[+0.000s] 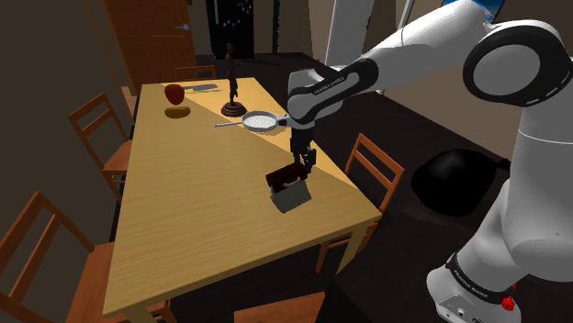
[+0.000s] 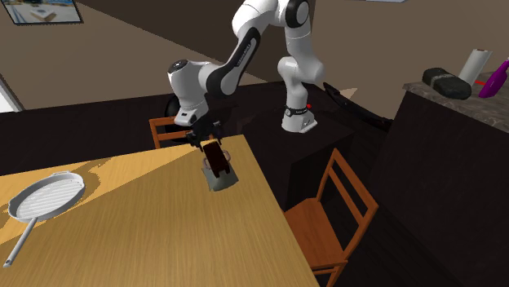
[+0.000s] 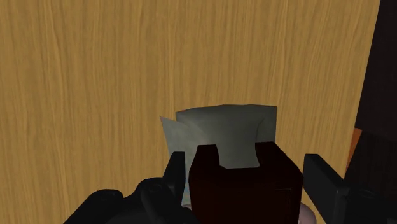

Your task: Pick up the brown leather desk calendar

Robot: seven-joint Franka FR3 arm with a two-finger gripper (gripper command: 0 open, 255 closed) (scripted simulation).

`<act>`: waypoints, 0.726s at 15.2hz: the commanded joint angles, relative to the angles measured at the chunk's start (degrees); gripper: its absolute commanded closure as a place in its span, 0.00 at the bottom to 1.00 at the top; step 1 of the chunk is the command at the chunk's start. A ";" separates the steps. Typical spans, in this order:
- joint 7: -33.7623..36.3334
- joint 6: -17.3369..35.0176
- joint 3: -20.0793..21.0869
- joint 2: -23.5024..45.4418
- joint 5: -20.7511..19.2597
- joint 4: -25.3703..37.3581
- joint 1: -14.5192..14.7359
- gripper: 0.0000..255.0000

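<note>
Dark brown calendar point(image 1: 290, 186) with grey pages on wooden table point(image 1: 202, 220), black fingers point(image 3: 321, 184) parted around it, unclasped

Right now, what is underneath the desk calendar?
The wooden table lies under the desk calendar, near the table's edge. Whether the base touches the wood is hidden by the calendar itself, and its top is in view between the open fingers.

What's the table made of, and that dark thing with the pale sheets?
The table looks like wood: yellowish with long grain streaks. The desk calendar is dark brown, maybe leather or wood, too plain to tell; its pale pages look like paper.
</note>
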 commanded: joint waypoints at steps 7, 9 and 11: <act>0.67 -5.02 -0.24 -3.33 -0.70 1.78 0.18 1.00; 0.81 -6.34 -0.29 -4.04 -0.86 2.41 0.20 1.00; 0.95 -7.68 -0.33 -4.71 -1.00 3.09 0.22 1.00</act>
